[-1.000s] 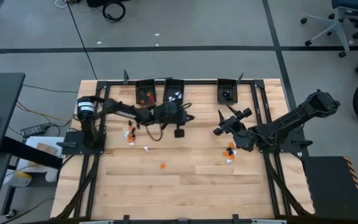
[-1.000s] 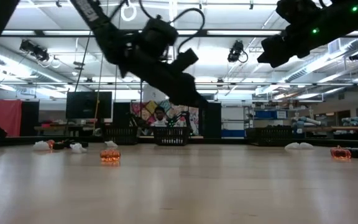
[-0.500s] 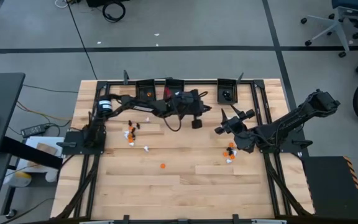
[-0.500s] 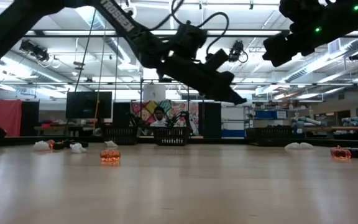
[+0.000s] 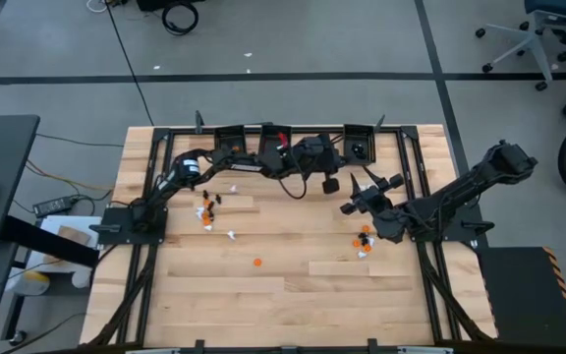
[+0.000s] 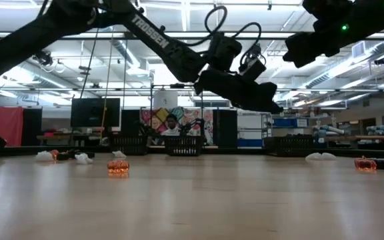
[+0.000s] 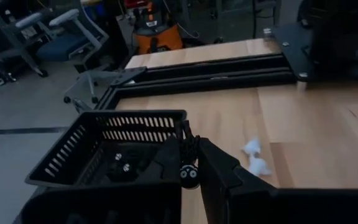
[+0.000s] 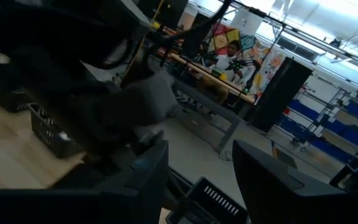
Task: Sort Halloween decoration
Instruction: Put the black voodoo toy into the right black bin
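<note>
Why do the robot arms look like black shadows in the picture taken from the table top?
In the low view, bright ceiling lights shine from behind, so the left arm turns into a dark silhouette. In the right wrist view, the nearby arm is a blurry dark mass. The high view is evenly lit, so the table shows clearly.

A robotics lab — ceiling strip lights, storage shelving, rolling office chair — on open grey floor.
</note>
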You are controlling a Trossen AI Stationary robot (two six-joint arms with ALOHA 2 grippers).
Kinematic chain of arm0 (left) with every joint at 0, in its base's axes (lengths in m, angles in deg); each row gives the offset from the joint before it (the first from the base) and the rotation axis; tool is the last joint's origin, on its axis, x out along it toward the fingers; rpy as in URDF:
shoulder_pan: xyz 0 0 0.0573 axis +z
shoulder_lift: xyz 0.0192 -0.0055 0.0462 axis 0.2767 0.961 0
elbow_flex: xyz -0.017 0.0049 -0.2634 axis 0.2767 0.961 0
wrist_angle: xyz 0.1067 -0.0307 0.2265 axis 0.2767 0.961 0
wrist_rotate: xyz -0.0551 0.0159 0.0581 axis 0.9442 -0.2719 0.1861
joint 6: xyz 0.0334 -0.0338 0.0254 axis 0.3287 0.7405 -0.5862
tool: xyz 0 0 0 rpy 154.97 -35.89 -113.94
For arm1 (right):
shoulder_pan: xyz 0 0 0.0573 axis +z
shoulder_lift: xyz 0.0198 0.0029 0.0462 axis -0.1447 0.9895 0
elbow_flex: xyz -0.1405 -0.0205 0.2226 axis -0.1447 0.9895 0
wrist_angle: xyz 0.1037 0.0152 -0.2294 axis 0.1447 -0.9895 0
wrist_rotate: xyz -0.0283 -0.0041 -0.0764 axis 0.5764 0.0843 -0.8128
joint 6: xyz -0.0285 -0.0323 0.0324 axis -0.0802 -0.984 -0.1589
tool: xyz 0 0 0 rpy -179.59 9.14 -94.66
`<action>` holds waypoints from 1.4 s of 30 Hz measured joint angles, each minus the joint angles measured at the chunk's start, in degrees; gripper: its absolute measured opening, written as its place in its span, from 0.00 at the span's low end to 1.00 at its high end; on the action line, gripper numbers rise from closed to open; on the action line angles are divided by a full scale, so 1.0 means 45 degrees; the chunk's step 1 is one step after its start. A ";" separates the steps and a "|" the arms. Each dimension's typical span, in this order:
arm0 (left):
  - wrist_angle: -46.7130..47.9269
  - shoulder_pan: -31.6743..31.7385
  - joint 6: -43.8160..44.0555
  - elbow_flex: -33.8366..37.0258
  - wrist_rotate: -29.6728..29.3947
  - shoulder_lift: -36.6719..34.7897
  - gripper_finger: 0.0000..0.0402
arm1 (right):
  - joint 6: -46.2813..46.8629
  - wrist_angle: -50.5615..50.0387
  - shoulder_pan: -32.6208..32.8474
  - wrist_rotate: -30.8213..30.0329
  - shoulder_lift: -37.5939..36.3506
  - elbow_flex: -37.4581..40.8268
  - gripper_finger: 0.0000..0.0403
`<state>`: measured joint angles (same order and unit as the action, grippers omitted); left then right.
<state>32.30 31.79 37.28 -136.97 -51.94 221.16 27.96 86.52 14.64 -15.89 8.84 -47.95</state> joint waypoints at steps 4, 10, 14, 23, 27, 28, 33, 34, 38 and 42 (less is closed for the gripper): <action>-0.0009 0.0099 0.0097 -0.0609 -0.0004 0.0447 0.05 | 0.0002 0.0012 0.0207 0.0000 -0.0236 0.0000 0.44; -0.0028 0.0320 0.0795 -0.1486 -0.0001 0.1141 0.05 | 0.0005 0.0019 0.0423 0.0000 -0.0418 0.0000 0.43; 0.0161 0.0468 0.1189 -0.2285 -0.0009 0.1727 0.05 | 0.0005 0.0019 0.0433 0.0005 -0.0418 0.0000 0.43; 0.1715 0.0668 0.1710 -0.4005 -0.0043 0.2750 0.05 | 0.0010 0.0000 0.0433 0.0005 -0.0418 0.0000 0.43; 0.2314 0.0847 0.1991 -0.4286 -0.0087 0.2992 0.05 | 0.0010 -0.0005 0.0433 0.0010 -0.0418 0.0000 0.43; 0.2337 0.0891 0.2039 -0.4286 -0.0091 0.2997 0.05 | 0.0010 -0.0005 0.0433 0.0010 -0.0418 0.0000 0.43; 0.2348 0.0940 0.2106 -0.4315 -0.0106 0.2992 0.05 | 0.0010 -0.0015 0.0433 0.0010 -0.0418 0.0000 0.43; 0.2350 0.0942 0.2144 -0.4315 -0.0106 0.2992 0.05 | 0.0010 -0.0016 0.0433 0.0010 -0.0418 0.0000 0.43; 0.2316 0.0874 0.2195 -0.4315 -0.0102 0.2992 0.09 | 0.0010 -0.0029 0.0433 0.0010 -0.0413 0.0000 0.43; 0.2314 0.0845 0.2195 -0.4315 -0.0102 0.2992 0.20 | 0.0010 -0.0029 0.0433 0.0010 -0.0413 0.0000 0.43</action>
<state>42.72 35.59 47.16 -156.39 -52.40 234.63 28.00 86.38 16.58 -15.85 6.98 -47.95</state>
